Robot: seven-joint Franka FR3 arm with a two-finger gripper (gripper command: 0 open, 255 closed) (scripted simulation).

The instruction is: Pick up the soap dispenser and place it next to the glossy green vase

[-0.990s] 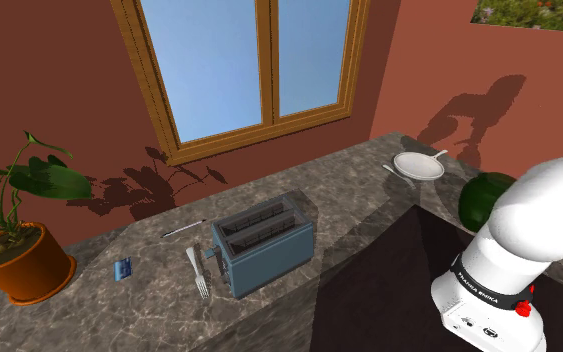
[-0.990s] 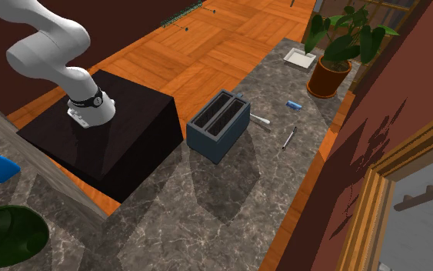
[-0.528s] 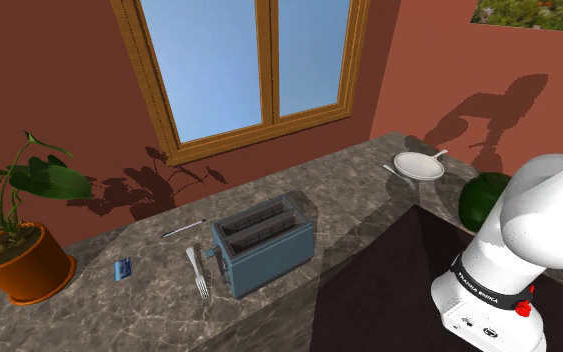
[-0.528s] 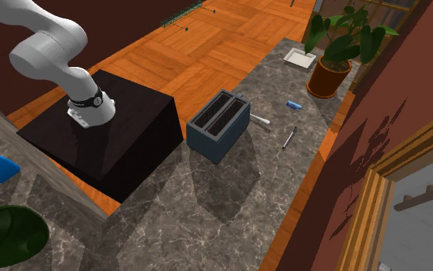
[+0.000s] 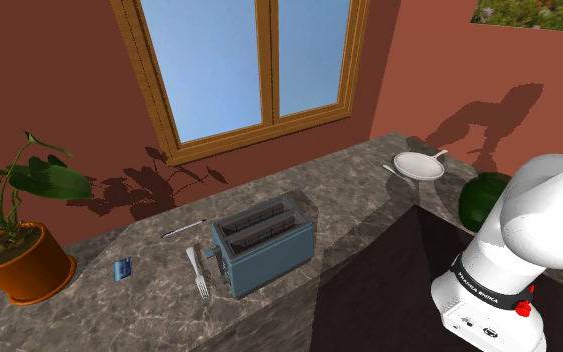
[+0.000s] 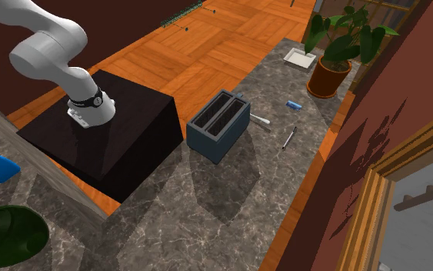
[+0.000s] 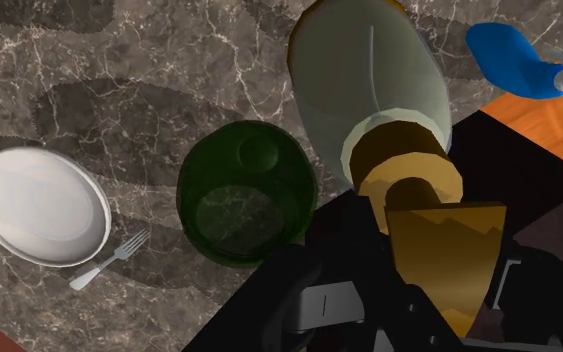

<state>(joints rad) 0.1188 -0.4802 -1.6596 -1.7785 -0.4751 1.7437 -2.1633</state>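
- Now that the arm [image 5: 539,215] has all but stopped swinging, the soap dispenser [image 7: 369,90] is close beside the green vase [image 7: 244,195].
- Placement looks near; I cannot tell the hand's grip.

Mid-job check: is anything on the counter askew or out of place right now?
The soap dispenser looks off: it looms close to the wrist camera, leaning with its brown pump nearest, unlike the green vase, seen upright from above. The frying pan, fork and toaster sit normally.

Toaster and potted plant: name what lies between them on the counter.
In the shoulder view, a fork beside the toaster and a small blue object nearer the potted plant; a pen lies slightly aside.
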